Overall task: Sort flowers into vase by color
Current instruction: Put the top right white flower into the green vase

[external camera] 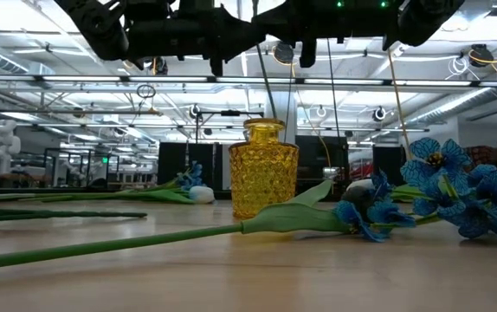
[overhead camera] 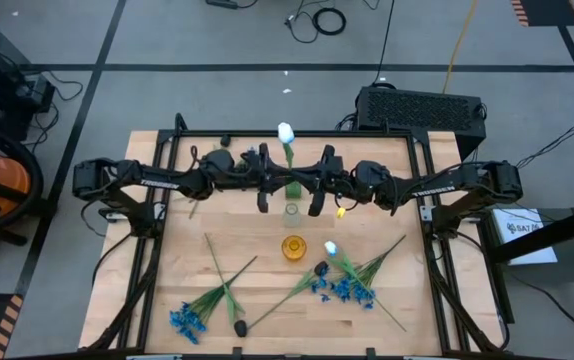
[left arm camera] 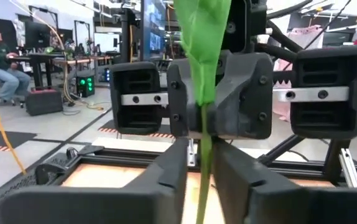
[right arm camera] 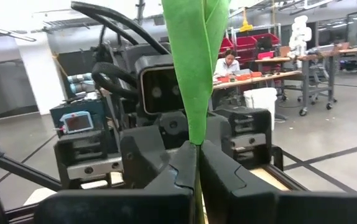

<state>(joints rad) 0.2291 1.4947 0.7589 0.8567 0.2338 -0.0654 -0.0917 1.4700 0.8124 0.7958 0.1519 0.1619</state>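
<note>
A white tulip (overhead camera: 285,132) on a green leafy stem (overhead camera: 291,170) stands upright, lifted above the table's middle. My right gripper (right arm camera: 197,148), reaching level from the table's right, is shut on that stem. My left gripper (left arm camera: 203,149) comes level from the left and faces it; its fingers stand narrowly open on either side of the same stem (left arm camera: 205,171), with slim gaps showing. Below stand a small clear vase (overhead camera: 292,213) and a yellow glass vase (external camera: 263,169). White, blue and dark flowers lie on their sides on the table's near half. My right gripper pinches the tulip's thin stem (right arm camera: 196,163) between its two fingers, just under a broad green leaf (right arm camera: 194,68). The fingers come level from the table's right and lie across the stem. The flower stands upright in the hold, lifted clear of the table.
On the near half lie a blue cluster (overhead camera: 185,320), a dark bud (overhead camera: 240,327), a white tulip (overhead camera: 331,248) and a larger blue bunch (overhead camera: 345,290) with long stems. A black box (overhead camera: 422,108) stands beyond the far edge. People sit in the room behind.
</note>
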